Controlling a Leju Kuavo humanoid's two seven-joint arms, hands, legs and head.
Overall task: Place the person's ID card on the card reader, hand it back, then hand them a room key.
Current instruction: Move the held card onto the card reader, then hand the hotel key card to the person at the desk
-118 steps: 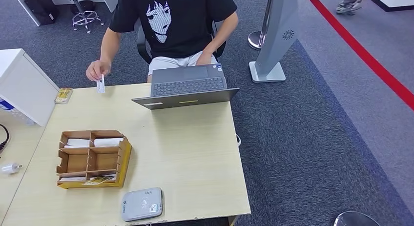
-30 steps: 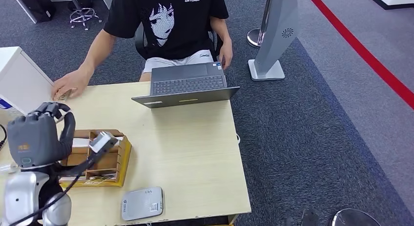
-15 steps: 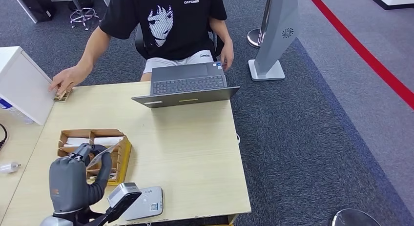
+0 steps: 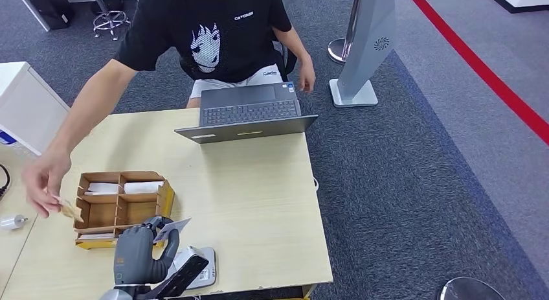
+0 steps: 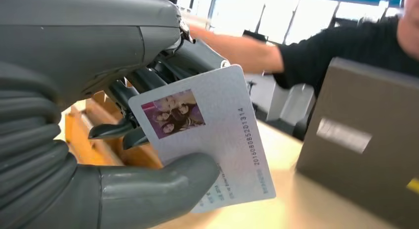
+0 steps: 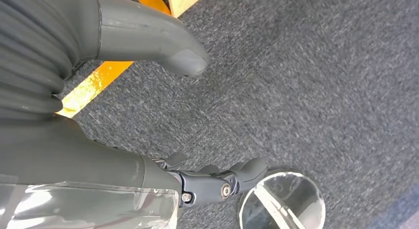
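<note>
Nearest, the ID card (image 5: 207, 135) is pinched between thumb and fingers of the left hand (image 4: 137, 253), held just above the card reader (image 4: 202, 266) at the table's (image 4: 252, 196) near edge. Below the table, the right hand (image 6: 99, 90) is hung over carpet, fingers apart and empty. Beyond, a wooden organizer (image 4: 123, 206) is seen, then a laptop (image 4: 249, 112), with a seated person's hand (image 4: 44, 177) reached out beside the organizer.

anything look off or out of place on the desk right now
Nothing looks spilled or damaged. The left hand holds the ID card tilted, just above the card reader, not yet flat on it. The organizer sits squarely on the table, but the laptop's base sticks out past the far edge.
</note>
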